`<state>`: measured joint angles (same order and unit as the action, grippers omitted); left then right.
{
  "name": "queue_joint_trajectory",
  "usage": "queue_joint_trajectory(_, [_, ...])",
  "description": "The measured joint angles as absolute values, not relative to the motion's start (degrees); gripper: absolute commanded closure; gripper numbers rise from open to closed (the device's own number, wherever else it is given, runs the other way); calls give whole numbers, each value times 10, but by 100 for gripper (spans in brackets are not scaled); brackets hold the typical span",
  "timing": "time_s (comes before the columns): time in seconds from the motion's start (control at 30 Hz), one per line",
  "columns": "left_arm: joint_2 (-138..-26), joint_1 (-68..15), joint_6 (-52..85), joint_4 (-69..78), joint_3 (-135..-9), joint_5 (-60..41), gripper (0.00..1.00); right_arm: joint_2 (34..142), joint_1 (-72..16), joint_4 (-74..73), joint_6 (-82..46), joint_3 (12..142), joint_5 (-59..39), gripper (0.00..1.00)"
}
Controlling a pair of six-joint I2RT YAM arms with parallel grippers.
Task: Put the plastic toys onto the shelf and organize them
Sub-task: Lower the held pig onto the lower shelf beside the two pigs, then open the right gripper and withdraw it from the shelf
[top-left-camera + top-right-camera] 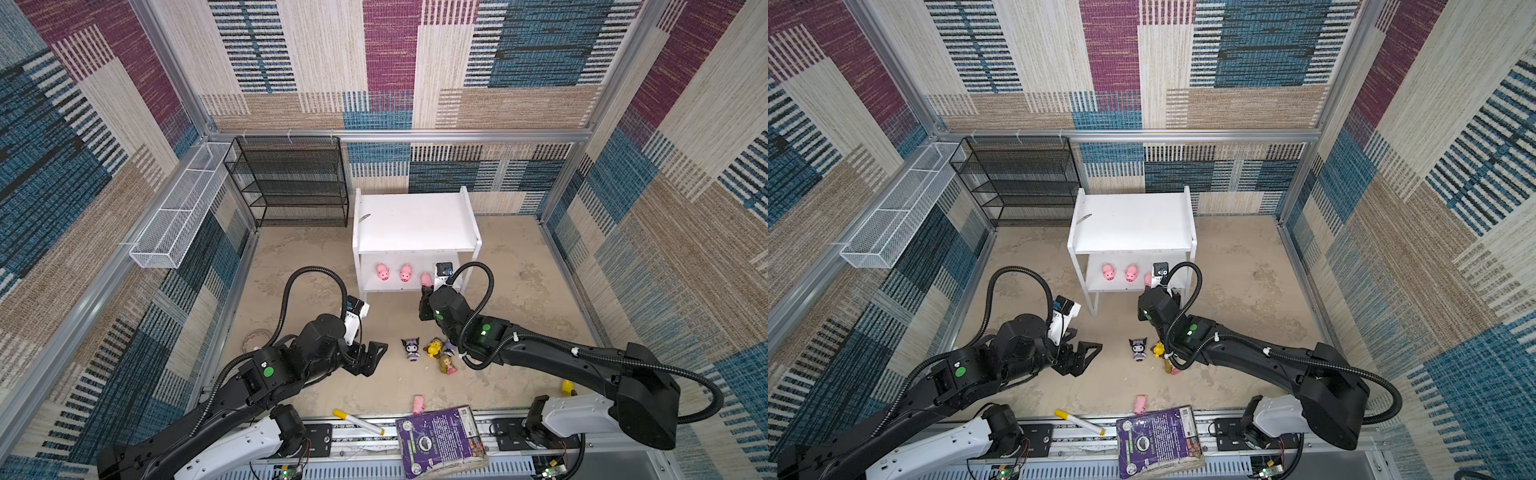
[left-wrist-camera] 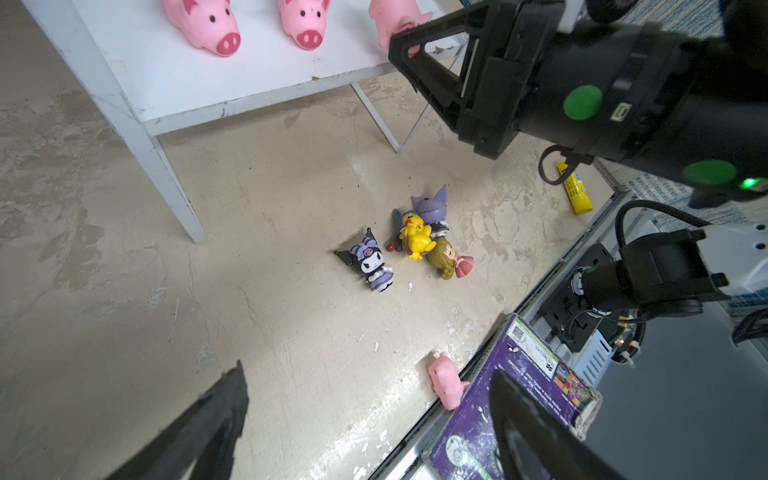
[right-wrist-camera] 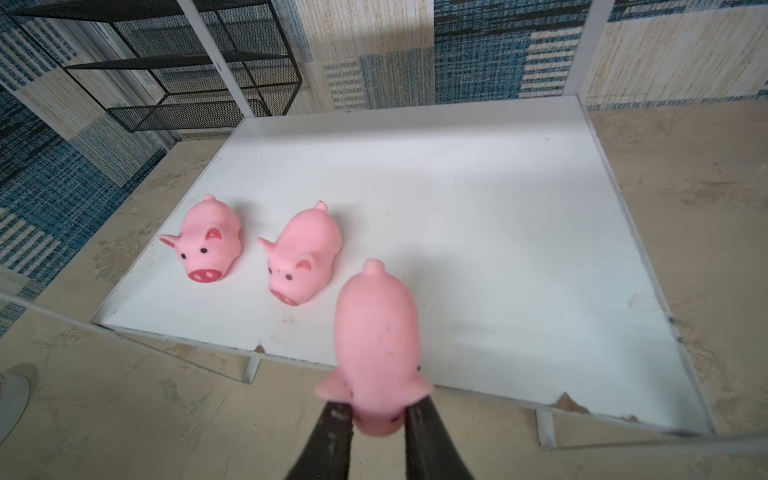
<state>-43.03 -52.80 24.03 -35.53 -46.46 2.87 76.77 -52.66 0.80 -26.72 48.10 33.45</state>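
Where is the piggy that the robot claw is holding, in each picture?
Top view: held pig at the front edge of the shelf's lower board, right of the middle pig.
Top view: same spot, right of the middle pig.
Left wrist: beside the middle pig, partly behind the right gripper.
Right wrist: nearest the camera, snout pinched between the jaws.
Shared landmark: the middle pig.

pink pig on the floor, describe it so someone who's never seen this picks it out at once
Find the purple book at the middle of the floor's near edge. Just beyond its far edge a pink pig lies on the floor. It is the only pig down there: two pigs stand on the white shelf's lower board and the right gripper holds a third pig.
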Motion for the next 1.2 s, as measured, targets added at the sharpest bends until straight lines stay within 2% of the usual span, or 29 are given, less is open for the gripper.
queue_joint_trajectory(0.7, [-436,-528,238,-341,-464,29,8,836,-502,-10,-244,524,315,76])
queue_joint_trajectory(1.0, [-440,-528,238,-338,-467,28,8,841,-500,-14,-244,526,319,71])
queue_joint_trajectory(1.2, [-435,-528,236,-338,-468,29,8,841,-500,-10,-249,530,322,64])
